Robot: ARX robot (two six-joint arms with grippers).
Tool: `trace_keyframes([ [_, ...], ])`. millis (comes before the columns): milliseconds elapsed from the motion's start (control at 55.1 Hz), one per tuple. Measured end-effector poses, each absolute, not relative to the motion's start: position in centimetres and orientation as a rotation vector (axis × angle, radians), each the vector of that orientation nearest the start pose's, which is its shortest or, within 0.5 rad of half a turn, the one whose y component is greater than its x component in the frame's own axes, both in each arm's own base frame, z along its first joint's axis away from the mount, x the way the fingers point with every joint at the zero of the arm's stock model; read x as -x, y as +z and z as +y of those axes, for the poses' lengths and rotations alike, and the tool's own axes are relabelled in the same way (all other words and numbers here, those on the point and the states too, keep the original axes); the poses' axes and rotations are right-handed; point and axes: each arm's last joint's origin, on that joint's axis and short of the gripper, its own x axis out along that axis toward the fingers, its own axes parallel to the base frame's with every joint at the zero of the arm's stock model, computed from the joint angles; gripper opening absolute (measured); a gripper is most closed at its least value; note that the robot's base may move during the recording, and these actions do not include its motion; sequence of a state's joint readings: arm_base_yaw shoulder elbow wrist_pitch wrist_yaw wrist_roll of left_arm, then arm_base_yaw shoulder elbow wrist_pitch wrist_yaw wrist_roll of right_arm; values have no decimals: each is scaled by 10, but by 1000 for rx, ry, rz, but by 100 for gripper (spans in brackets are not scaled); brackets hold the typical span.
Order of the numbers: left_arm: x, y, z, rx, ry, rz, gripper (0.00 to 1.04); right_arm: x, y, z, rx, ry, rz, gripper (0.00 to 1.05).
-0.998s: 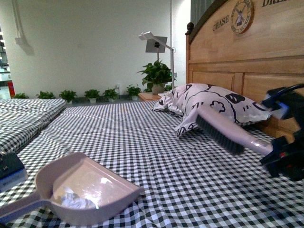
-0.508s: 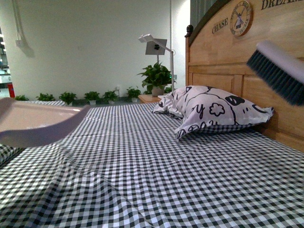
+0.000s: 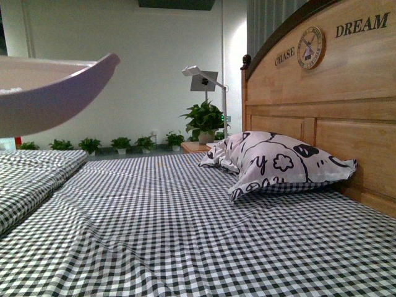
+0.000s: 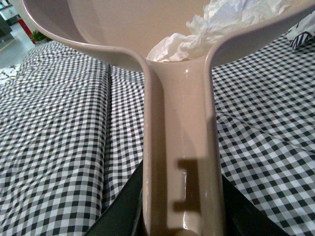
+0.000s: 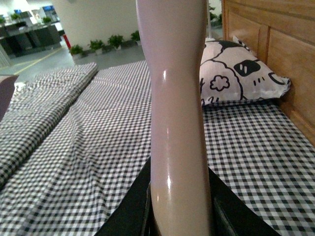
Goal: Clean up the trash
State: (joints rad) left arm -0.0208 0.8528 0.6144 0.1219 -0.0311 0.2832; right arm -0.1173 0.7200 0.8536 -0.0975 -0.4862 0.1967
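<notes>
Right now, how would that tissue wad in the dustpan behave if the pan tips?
The tissue wad looks crumpled and thin, so probably very light and floppy. The dustpan looks smooth and glossy, so the wad would likely slide out easily.

"CHASE DREAM" on headboard [image 3: 322,93]

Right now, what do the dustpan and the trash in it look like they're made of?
The dustpan: probably smooth molded plastic, pinkish-beige, going by the glossy highlights along its handle. The trash: thin white tissue-like paper, crumpled into sharp creases with ragged edges, matte.
</notes>
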Motion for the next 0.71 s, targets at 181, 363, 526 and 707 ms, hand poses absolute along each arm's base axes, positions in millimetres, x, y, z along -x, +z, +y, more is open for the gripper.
trace_keyframes([
  [181,-158,299,-6,-289,22,38,26,-118,375,10,-234,354,-39,20],
  [363,-130,303,-7,-284,50,-10,26,-97,381,19,-277,324,-115,20],
  [526,-114,304,-7,-263,71,-45,26,-97,379,24,-289,293,-124,20],
  [707,-102,303,-6,-227,80,-69,26,-100,375,24,-284,255,-118,20],
])
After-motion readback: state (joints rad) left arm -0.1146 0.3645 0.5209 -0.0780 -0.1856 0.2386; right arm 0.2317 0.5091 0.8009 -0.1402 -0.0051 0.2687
